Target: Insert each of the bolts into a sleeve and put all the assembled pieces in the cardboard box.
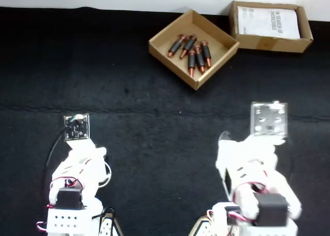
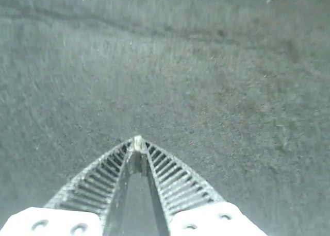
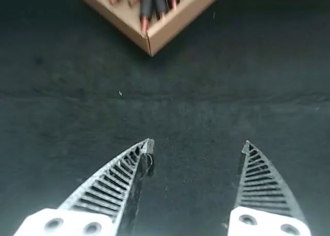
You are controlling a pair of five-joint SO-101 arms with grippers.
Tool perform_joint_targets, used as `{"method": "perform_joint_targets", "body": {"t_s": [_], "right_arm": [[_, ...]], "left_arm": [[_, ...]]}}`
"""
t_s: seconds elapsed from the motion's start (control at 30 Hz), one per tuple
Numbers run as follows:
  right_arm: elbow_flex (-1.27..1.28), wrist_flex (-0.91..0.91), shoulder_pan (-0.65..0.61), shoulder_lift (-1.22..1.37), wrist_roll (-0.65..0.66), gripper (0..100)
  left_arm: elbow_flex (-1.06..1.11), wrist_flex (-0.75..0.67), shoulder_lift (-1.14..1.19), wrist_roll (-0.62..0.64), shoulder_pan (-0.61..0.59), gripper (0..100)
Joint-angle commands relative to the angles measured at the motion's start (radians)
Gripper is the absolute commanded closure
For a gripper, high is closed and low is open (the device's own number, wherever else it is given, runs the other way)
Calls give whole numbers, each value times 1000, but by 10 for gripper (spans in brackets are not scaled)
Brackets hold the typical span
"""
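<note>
From above we see five assembled pieces [image 1: 192,50] lying in the cardboard box [image 1: 200,26] at the far side of the dark tabletop [image 1: 129,117], at the left wrist we find the left pincer [image 2: 137,143] closed, tips touching over bare tabletop, at the right wrist the right pincer [image 3: 198,146] spread wide, the box beyond it
</note>
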Motion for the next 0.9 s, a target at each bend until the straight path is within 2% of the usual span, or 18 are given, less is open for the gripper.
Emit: {"method": "perform_joint_targets", "body": {"t_s": [0.0,0.13,0.2,0.5,0.6,0.7,0.87], "right_arm": [[387,-202,12,-84,14,753],[800,-466,5,-122,58,753],[863,-527,10,-137,94,753],[834,-358,10,-217,104,760],[839,-328,10,-252,104,842],[842,-282,5,-292,104,981],[835,-131,10,-380,103,973]], "left_arm": [[18,44,-18,-8,16,990],[18,57,-18,-9,16,990],[18,55,-18,-9,16,990],[18,57,-18,-9,16,990],[18,57,-18,-9,16,990],[18,83,-18,-9,16,990],[18,150,-18,-8,16,990]]}}
